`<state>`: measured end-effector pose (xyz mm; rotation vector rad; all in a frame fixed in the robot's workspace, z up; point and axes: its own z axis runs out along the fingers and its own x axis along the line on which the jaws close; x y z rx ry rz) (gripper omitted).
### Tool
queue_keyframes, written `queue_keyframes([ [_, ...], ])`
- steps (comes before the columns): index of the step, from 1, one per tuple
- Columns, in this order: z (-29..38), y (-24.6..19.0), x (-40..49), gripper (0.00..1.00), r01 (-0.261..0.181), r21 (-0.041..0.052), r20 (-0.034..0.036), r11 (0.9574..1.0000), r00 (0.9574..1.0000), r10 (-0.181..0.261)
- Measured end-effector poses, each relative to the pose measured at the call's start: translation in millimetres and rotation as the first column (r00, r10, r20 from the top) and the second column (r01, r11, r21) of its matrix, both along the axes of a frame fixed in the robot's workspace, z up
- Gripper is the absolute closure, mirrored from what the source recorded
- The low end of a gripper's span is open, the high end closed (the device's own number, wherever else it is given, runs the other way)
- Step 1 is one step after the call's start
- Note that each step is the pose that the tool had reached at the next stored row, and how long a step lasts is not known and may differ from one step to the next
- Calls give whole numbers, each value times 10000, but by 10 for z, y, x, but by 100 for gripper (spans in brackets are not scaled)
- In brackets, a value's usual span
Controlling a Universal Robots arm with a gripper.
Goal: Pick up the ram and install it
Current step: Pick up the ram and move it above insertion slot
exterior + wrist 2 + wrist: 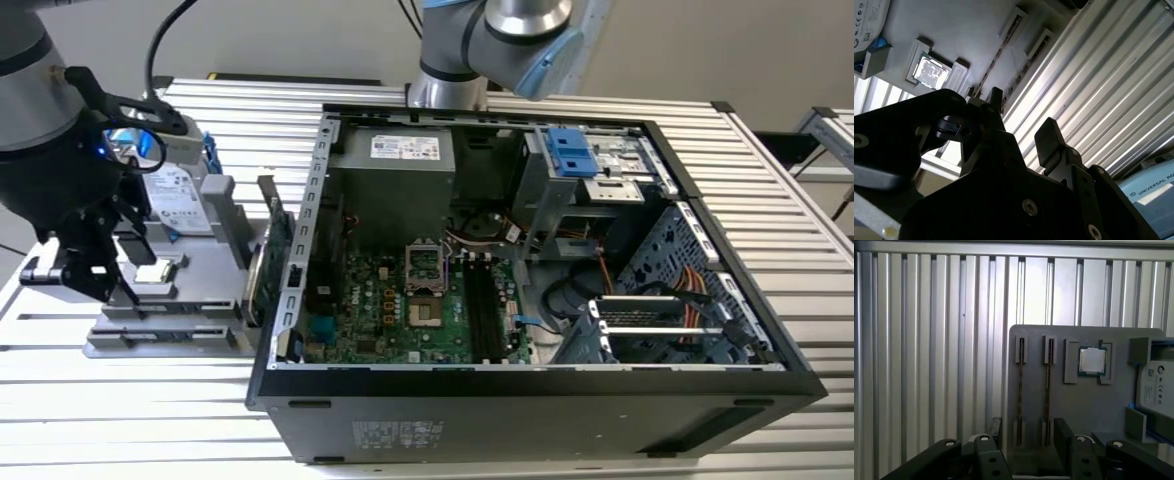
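Two thin ram sticks stand on edge in narrow slots of a grey holder, one ram stick beside the other. The second wrist view shows the same slots from a slant. My gripper hangs open above the near end of these slots, one finger on each side, with nothing between them. From the exterior view, the gripper hovers over the holder at the exterior view's left. The open computer case shows long black memory slots on its motherboard.
A processor chip and a silver hard drive sit in the same holder. A green card stands between holder and case. A second arm's base rises behind the case. Ribbed metal table lies all around.
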<state>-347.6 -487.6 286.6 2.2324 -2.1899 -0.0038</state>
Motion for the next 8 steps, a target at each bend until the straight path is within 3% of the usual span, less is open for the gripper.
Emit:
queue_keyframes([
  [8,-78,0,-2,0,1,0,0,10000,10000,-1],
])
